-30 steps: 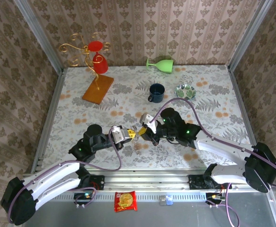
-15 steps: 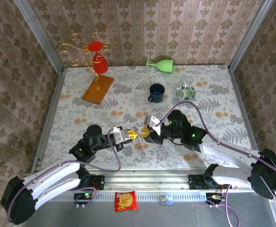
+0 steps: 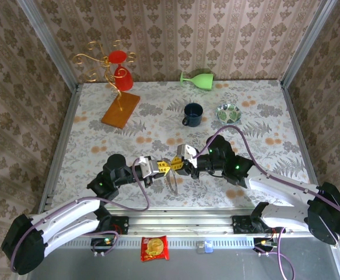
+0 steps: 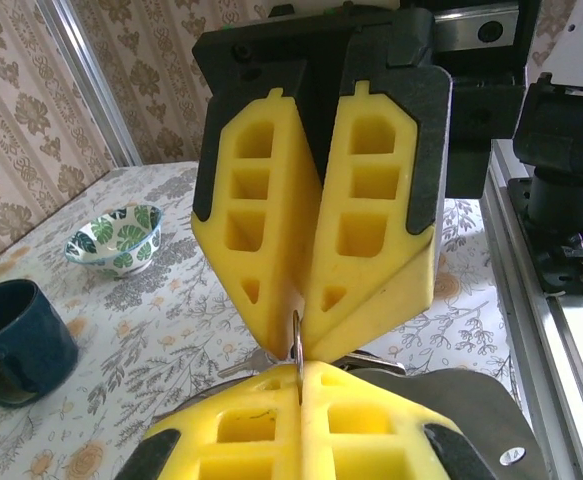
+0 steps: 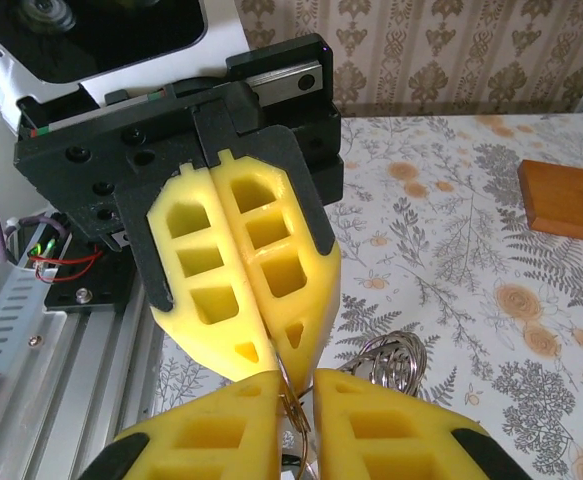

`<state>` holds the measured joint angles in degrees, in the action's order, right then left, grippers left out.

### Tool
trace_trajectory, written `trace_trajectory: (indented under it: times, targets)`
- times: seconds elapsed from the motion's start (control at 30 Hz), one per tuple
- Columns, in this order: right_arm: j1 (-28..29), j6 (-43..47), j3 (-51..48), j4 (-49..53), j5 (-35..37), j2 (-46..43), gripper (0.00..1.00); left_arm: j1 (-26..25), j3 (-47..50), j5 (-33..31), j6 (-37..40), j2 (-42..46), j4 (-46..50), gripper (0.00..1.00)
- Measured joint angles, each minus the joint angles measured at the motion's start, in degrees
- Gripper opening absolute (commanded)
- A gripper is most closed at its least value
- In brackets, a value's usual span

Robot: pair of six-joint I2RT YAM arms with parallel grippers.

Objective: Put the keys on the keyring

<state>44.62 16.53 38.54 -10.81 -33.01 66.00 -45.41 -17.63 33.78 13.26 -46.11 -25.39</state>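
Centrally, above counter (image 3: 100,140), claws meet tip to tip. Left claw (image 4: 301,375) clamped on keyring (image 4: 298,345). Right claw (image 5: 297,392) narrowly apart around same wire, grip unclear. Keyring likely light, thin, springy, slippery; pinch bare wire.

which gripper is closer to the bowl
Right, narrowly. The right gripper sits below and left of the bowl in the top view; the left gripper meets it tip to tip from further left.
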Motion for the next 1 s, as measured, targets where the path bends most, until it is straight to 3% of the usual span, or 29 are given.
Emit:
trace_trajectory:
  times: [0.13,0.2,0.3,0.43,0.6,0.73,0.77,0.83,1.0]
  targets:
    - [0.0,1.0,0.0,0.3,-0.5,0.4,0.01,0.0,0.3,0.1,-0.4,-0.1,0.0,0.00]
    - [0.0,2.3,0.2,1.0,-0.6,0.4,0.00,0.0,0.3,0.1,-0.6,-0.1,0.1,0.00]
    - [0.0,4.4,2.1,4.4,-0.6,0.5,0.00,0.0,0.3,-0.5,-0.6,0.0,0.1,0.13]
    - [0.5,8.3,5.8,11.9,0.3,1.4,0.00,-0.3,-1.1,-2.1,0.4,0.1,3.7,0.14]
    - [1.3,13.0,10.7,19.6,2.1,3.2,0.00,-0.4,-3.9,-3.0,2.3,0.1,9.8,0.11]
    - [1.8,15.5,13.4,23.6,3.3,4.5,0.00,-0.4,-5.6,-2.9,4.0,-0.5,13.4,0.00]
    - [1.9,15.8,13.8,24.3,3.5,4.8,0.02,-0.4,-5.9,-2.8,4.1,-0.7,14.0,0.00]
    - [1.9,15.7,13.9,24.5,3.7,4.9,0.23,-0.4,-6.1,-2.7,4.4,-0.8,14.6,0.00]
    - [0.7,10.4,9.9,18.7,2.4,2.4,0.30,-0.4,-5.7,-3.2,4.3,-0.7,13.6,0.00]
